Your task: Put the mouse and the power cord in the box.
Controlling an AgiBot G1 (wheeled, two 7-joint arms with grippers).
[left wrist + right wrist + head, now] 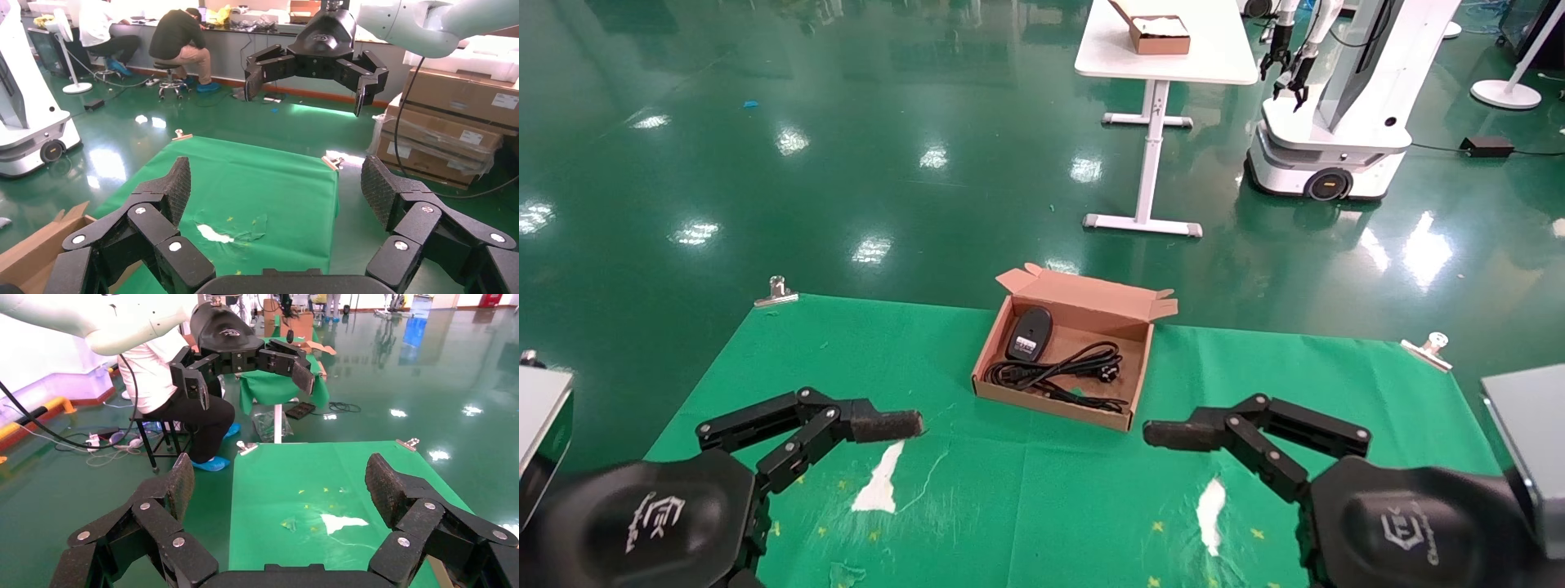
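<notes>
Mouse (1030, 333) and power cord (1065, 374) both inside box (1042, 404), lid flap up. Task looks done. Left gripper (275, 196) and right gripper (278, 490) spread wide, empty, near table's front edge. Next: probably nothing, perhaps closing lid.

No readable text anywhere (wrist housing logos are illegible).

This is a robotics lab: a glossy green floor (846, 163), a second white wheeled robot (1324, 122) beside a white counter (1164, 41), stacked cardboard cartons (453, 122), and people working at a long bench (183, 33) behind
</notes>
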